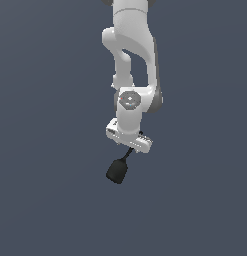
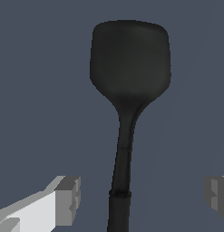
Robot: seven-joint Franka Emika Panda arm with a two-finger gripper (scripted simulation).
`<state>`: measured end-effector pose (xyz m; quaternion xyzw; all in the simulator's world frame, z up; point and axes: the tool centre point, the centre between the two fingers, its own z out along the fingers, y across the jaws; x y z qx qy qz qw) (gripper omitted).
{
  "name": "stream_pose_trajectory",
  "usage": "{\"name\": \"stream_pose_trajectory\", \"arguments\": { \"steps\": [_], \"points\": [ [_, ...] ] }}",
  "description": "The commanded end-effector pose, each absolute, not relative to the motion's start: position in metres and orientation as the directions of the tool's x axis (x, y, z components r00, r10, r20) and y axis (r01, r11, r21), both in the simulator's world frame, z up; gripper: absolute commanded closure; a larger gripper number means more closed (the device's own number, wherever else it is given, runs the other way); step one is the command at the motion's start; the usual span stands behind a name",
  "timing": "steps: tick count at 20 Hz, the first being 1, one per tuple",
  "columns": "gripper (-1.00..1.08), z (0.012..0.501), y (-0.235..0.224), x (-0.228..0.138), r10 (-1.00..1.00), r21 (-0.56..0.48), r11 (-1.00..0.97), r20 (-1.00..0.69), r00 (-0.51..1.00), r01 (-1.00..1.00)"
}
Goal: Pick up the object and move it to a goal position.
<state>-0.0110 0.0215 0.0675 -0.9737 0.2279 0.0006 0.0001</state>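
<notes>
Gripper [image 2: 140, 197] spread wide here, both grey fingertips [image 2: 68, 195] standing clear of the stem, gaps on each side, nothing pinched. The black spatula [image 2: 129, 68] sits right between the jaws, its thin stem running down the middle and the broad rounded head reaching out beyond the fingertips.

From the exterior view, the spatula [image 1: 118, 170] shows just below the gripper [image 1: 129, 145], head angled away from the white hand, stem disappearing up under it.

The risk, as I judge it: the stem is thin and rounded, so a squeeze could roll it or let it twist, and the heavier head out front may swing the tool downward once lifted. An off-centre close could also nudge the stem aside before both pads meet it.

Hard to read: the far fingertip is cut off at the frame edge, the stem's lower end runs out of the wrist view, no goal marker appears anywhere, and the flat grey backdrop hides whether the tool rests on a surface.
</notes>
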Motion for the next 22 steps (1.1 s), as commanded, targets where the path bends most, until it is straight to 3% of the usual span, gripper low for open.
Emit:
{"name": "stream_pose_trajectory", "arguments": {
  "steps": [1, 17, 18, 22],
  "points": [
    [-0.92, 0.066, 0.022, -0.011, -0.444, 0.000, -0.896, -0.001, 0.896, -0.444],
    [-0.92, 0.017, 0.021, -0.011, -0.448, 0.000, -0.894, 0.000, 0.894, -0.448],
    [1.08, 0.017, 0.021, -0.011, -0.448, 0.000, -0.894, 0.000, 0.894, -0.448],
    [1.08, 0.017, 0.021, -0.011, -0.448, 0.000, -0.894, 0.000, 0.894, -0.448]
  ]
}}
